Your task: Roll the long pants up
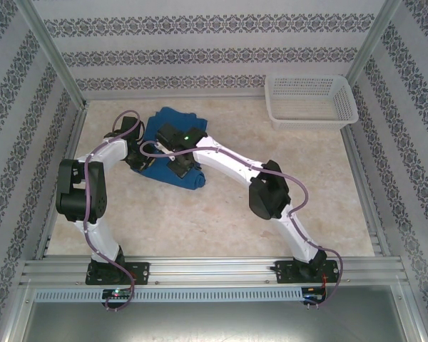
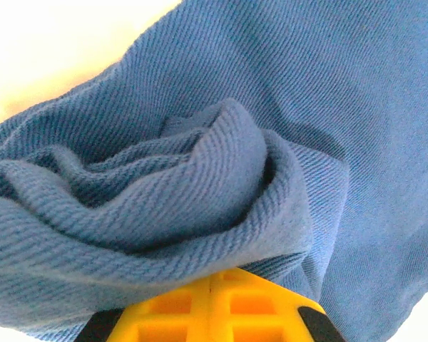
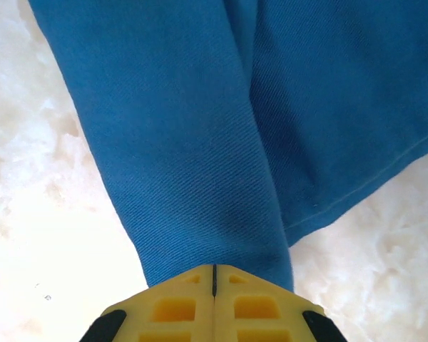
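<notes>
- The royal-blue soft fabric long pants [image 1: 172,120] lie bunched on the pale marbled counter [image 1: 221,221], left of centre toward the far side; they are well apart from the white mesh plastic basket [image 1: 310,120] in the far right corner; both arms reach over them.
- The left jaws are closed together, their yellow fingertips [image 2: 171,310] touching a loose spiral of cloth; the right jaws are closed too, with a flat leg panel running right up to their tips.
- To roll well, I judge that both ends should turn together at an even pace, keeping the coil tight and its edges level; the left end looks slack and wants snugging first.
- Hidden: whether either pair actually nips a fold, since the pads meet under the cloth; from above, the arms cover most of the garment, so how much lies unrolled is unclear.
</notes>
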Robot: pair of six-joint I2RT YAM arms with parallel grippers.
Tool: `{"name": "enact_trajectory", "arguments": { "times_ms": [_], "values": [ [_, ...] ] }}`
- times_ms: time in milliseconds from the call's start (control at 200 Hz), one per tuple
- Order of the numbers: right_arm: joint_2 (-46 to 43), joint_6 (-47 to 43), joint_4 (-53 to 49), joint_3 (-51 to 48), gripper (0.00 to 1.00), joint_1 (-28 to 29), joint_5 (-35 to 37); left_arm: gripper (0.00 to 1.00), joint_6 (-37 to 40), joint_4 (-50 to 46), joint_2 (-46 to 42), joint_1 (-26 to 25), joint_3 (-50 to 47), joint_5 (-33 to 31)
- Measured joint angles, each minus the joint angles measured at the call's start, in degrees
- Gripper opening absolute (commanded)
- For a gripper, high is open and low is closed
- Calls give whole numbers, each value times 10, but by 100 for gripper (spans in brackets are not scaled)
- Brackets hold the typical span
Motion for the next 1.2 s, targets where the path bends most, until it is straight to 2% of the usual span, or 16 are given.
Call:
{"name": "enact_trajectory", "arguments": {
  "times_ms": [490,515,550,575,605,649,754,959,1079,1199],
  "values": [
    [59,37,51,-17,0,-73,-110,0,3,2,0,1,0,3],
    [59,37,52,-17,8,-75,-112,0,3,2,0,1,0,3],
    [58,37,54,-19,34,-75,-112,0,3,2,0,1,0,3],
    [56,39,57,-23,49,-75,-111,0,3,2,0,1,0,4],
    [52,39,60,-27,58,-73,-111,0,4,2,0,1,0,5],
    [46,38,65,-33,65,-66,-109,0,4,2,0,1,0,7],
    [20,22,63,-47,69,-37,-69,0,5,1,0,1,0,14],
    [-38,-38,69,-76,70,53,74,0,4,0,1,1,0,17],
    [-38,-72,95,-104,70,98,134,0,5,0,1,1,1,17],
    [-18,-103,124,-134,70,108,178,0,5,-2,1,1,1,17]
  ]
}}
